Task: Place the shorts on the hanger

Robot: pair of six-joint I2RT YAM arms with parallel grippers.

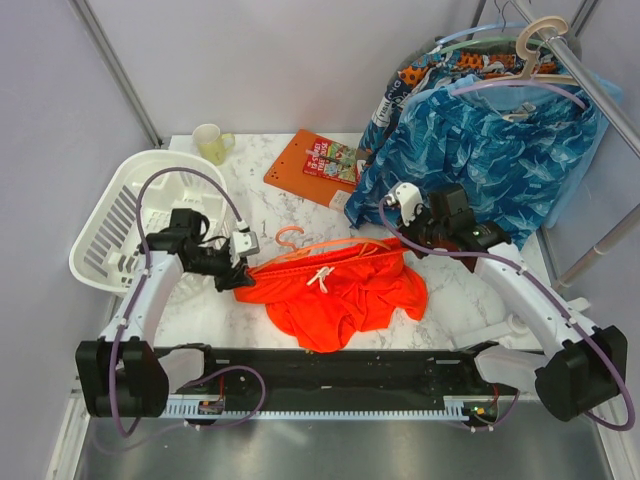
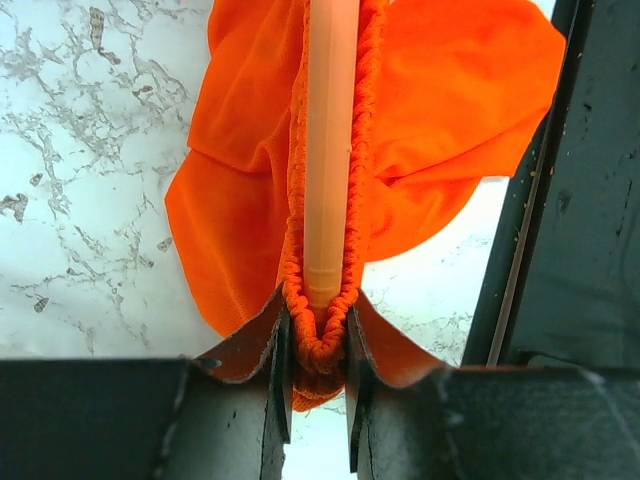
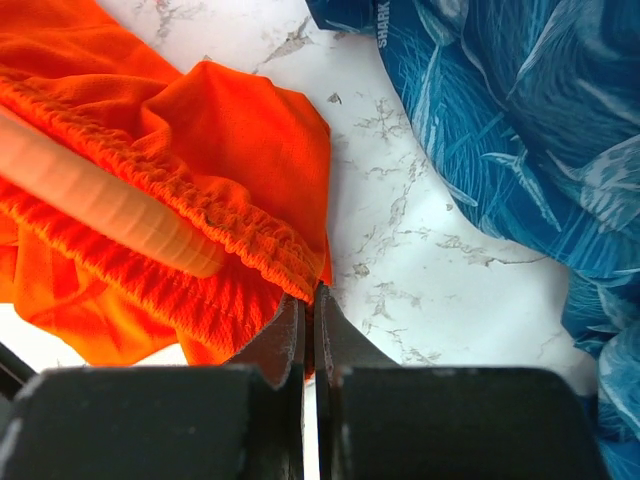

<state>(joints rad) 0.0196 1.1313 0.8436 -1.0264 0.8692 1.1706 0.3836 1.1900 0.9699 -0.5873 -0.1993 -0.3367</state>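
While the shorts [image 1: 340, 295] are sagging on the near half of the table [image 1: 250, 190], the left end effector [image 1: 240, 272] is pinching one waistband end and the right end effector [image 1: 405, 238] is pinching the other, stretching it over the hanger [image 1: 290, 237] inside. Next, I'm guessing, they're about to let go of the waistband, the right one first.

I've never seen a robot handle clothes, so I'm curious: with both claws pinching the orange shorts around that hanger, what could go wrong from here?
The left gripper pinches only the bunched waistband of the shorts, just past the tip of the hanger, so the elastic might slip free. The right gripper holds just a thin fabric edge, which could pull out. The blue garment lies close beside it and might catch.
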